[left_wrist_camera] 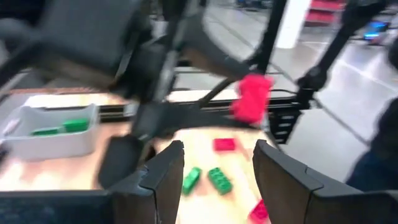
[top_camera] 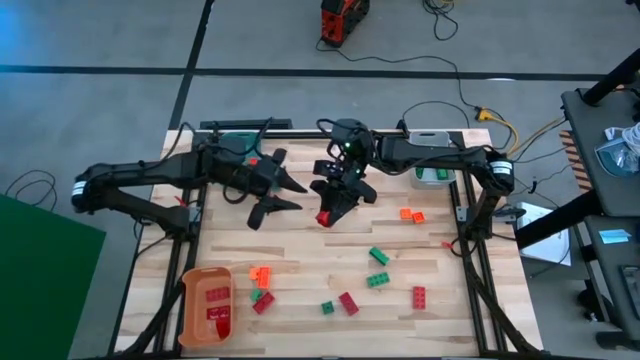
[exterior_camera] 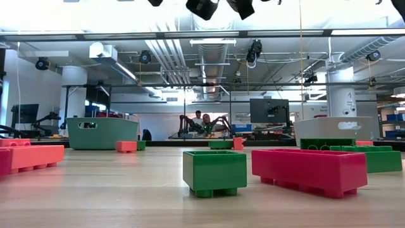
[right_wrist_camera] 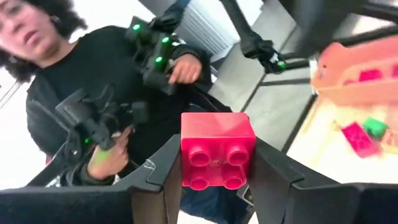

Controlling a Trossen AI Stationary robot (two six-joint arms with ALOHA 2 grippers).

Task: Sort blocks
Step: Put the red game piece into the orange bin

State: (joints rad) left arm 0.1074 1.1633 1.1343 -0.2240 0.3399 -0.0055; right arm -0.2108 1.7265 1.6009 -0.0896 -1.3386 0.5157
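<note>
We see the right gripper (right_wrist_camera: 214, 163) lifted over the middle of the table, its two fingers clamped on a red block (right_wrist_camera: 217, 150), which sits squarely between them, studs facing the wrist camera. From above, that same block (top_camera: 325, 216) shows at the tip of the arm, clear of the wood. The left gripper (top_camera: 284, 195) hangs just beside it, spread wide and holding nothing.

On the tabletop (top_camera: 300, 250) we count the loose blocks: two orange ones (top_camera: 412, 214) near the right side, two green ones (top_camera: 378, 256) below them, a red one (top_camera: 419, 296) toward the near right, then a small green (top_camera: 327, 307) and a red (top_camera: 348, 303) together. By the orange bin (top_camera: 188, 300) lie two orange (top_camera: 261, 275), one green and one red (top_camera: 264, 302) block. We make out red blocks inside that bin, though not how many. A grey bin (left_wrist_camera: 51, 140) holds green blocks (left_wrist_camera: 74, 125). A teal bin (exterior_camera: 102, 132) stands at the far left. A person (right_wrist_camera: 93, 106) stands beyond the table.
</note>
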